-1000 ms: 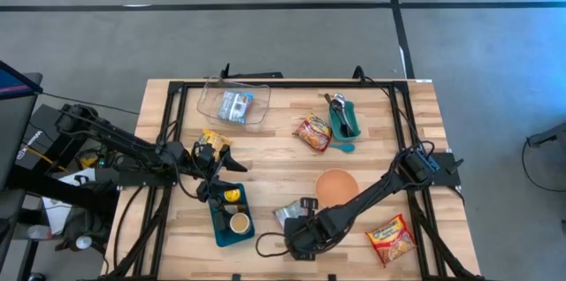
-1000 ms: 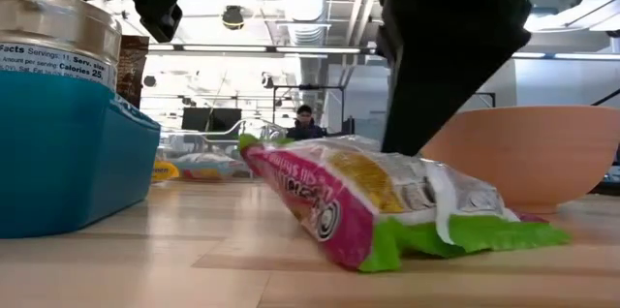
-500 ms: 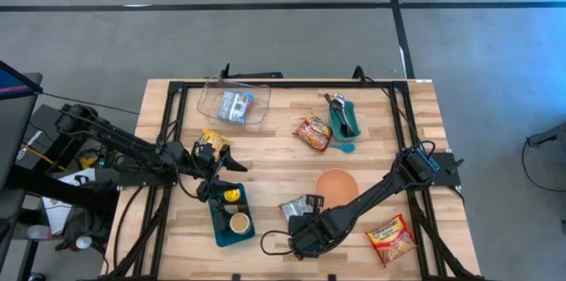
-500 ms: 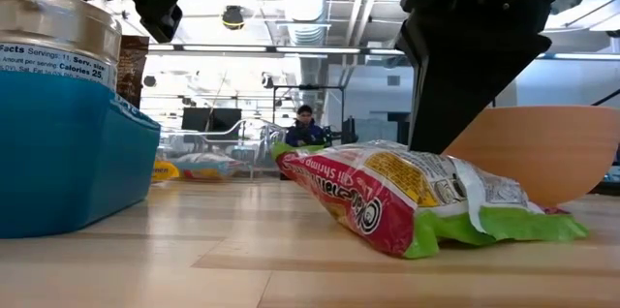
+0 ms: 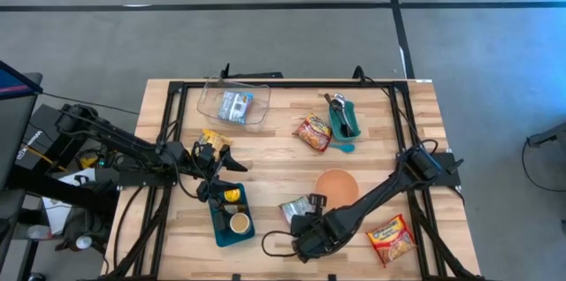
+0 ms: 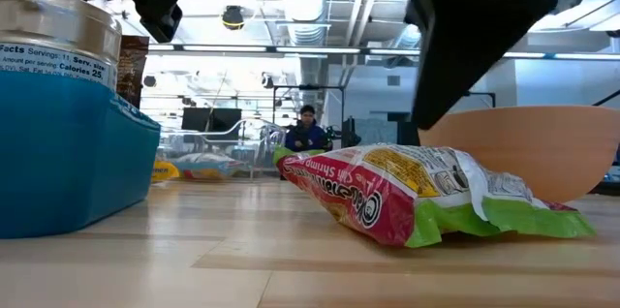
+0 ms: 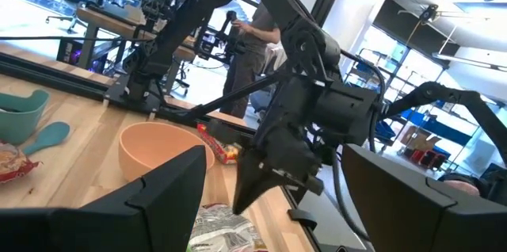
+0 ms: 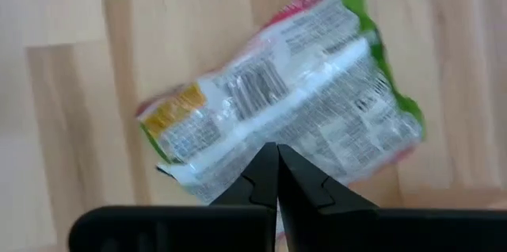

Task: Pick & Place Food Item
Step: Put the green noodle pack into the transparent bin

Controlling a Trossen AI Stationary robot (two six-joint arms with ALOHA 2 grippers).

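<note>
Ramen packet (image 5: 294,209): pink, green and silver, lying flat on the wooden surface (image 5: 274,157) near its front edge, just beside the orange bowl (image 5: 337,186); printed back faces up in the right wrist view (image 8: 285,117); nothing grips it.
Surface: pale wood planks inside a black frame, carrying every item.
Right arm: reaches from the right edge toward the front middle.
Left arm: comes in from the left edge, raised over the blue tray (image 5: 232,216).
Clear container (image 5: 233,104): at the far left, with a small packet inside.
Blue tray: front left, holding a lidded can (image 6: 48,42) and a yellow item.
Orange bowl: upright, right of centre.
Teal bowl (image 5: 344,118): at the back, right of centre, utensils inside, a teal spoon just beside it.
Other packets: one red (image 5: 314,132) beside the teal bowl, one orange (image 5: 391,237) at the front right.
Right hand (image 5: 309,222): fingers pressed fully together, empty, poised over the ramen packet.
Left hand (image 5: 232,165): fingers spread wide, holding nothing.
</note>
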